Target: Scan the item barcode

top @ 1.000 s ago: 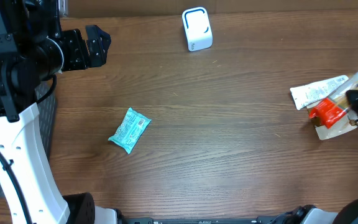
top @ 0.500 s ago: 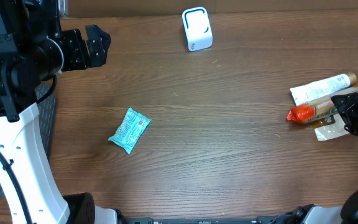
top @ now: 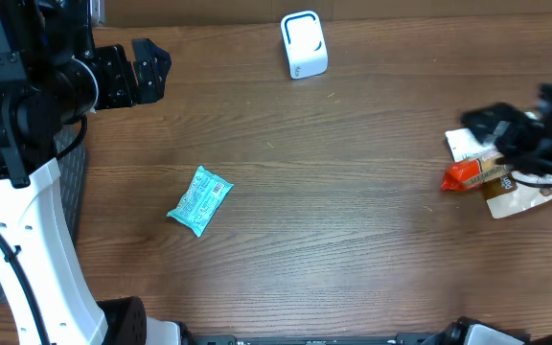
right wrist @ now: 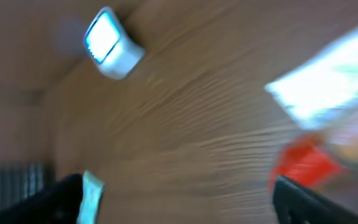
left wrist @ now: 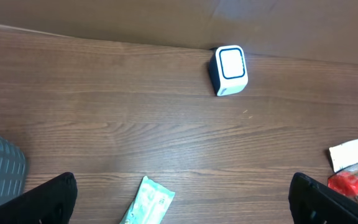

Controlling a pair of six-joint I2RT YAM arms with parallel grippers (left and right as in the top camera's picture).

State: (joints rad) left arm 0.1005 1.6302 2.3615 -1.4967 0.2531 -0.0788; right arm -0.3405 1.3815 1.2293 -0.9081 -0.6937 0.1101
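Right claw [right wrist: 182,200]: your fingers stood wide apart with nothing between them, up over the pile at the bench's right edge; the overhead view caught it only as a blur.
Left claw [left wrist: 185,202]: yours was spread wide too, and empty, off at the far left corner, well apart from every item.
Red-capped tube [top: 468,175]: it lay flat on the bench [top: 353,240], red end toward the middle, touching the white packet and the tan pouch.
White packet [top: 460,144]: just behind the tube, partly hidden by your right arm.
Tan pouch [top: 511,203]: just in front of the tube.
Teal packet [top: 199,199]: it lay alone, left of centre, tilted, well apart from both claws.
Scanner [top: 303,44]: your white cube sat at the bench's far edge, well apart from pile and packet.
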